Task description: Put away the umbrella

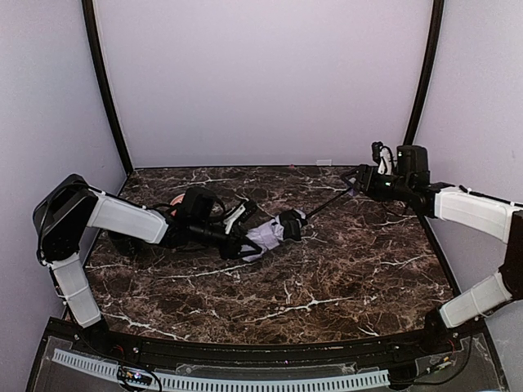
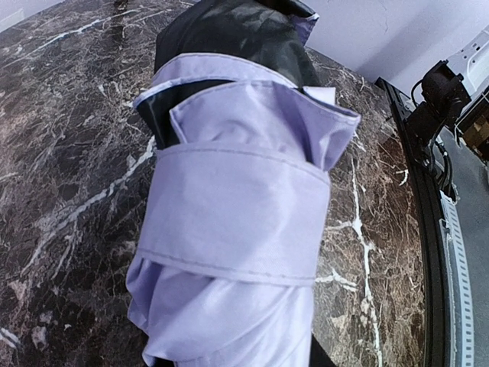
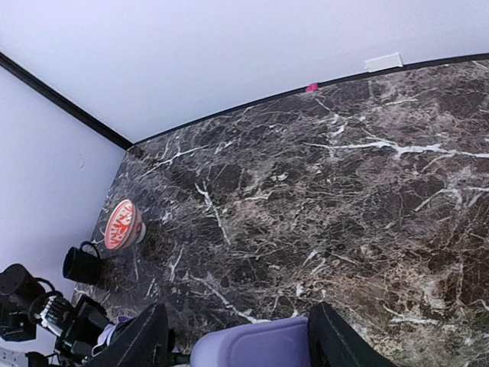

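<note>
Left claw [image 1: 243, 233]: I see it clenched on the umbrella [image 1: 268, 234], which is held folded above the middle of the marble table [image 1: 327, 286].
Right claw [image 3: 238, 340]: straddles the lavender handle [image 3: 252, 345]; I cannot tell whether it grips.

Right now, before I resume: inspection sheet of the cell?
Surface: dark veined marble table.
Job's things: umbrella folded and strapped, shaft out toward the right arm.
Clutter: red-patterned bowl, black cup beside it, behind the left arm.
Grippers: left gripper shut on the umbrella fabric; right gripper straddles the handle, grip unclear.
Cables: loose cable loop at right wrist.
Surroundings: pale walls, black corner posts; nothing else seen.
</note>
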Robot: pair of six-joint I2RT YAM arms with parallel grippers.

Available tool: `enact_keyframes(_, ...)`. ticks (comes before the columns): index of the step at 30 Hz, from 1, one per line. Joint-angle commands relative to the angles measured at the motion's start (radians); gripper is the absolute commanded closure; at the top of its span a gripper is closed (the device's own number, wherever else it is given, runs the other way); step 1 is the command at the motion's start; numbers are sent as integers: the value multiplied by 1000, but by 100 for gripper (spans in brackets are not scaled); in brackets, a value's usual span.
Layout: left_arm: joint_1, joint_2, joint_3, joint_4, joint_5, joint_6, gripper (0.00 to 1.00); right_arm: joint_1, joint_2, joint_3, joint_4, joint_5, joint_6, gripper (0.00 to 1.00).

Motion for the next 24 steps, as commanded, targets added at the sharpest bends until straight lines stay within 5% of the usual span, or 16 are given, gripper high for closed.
enact_keyframes(1,-1,-67,-6,82,33,12,100,35,45,-24,91,24,-13,45)
enact_keyframes(10,-2,-27,40,168,45,-54,100,280,152,-98,293,28,101,75)
enact_keyframes(24,2,62,166,249,56,-80,100,518,424,23,569,-252,299,84)
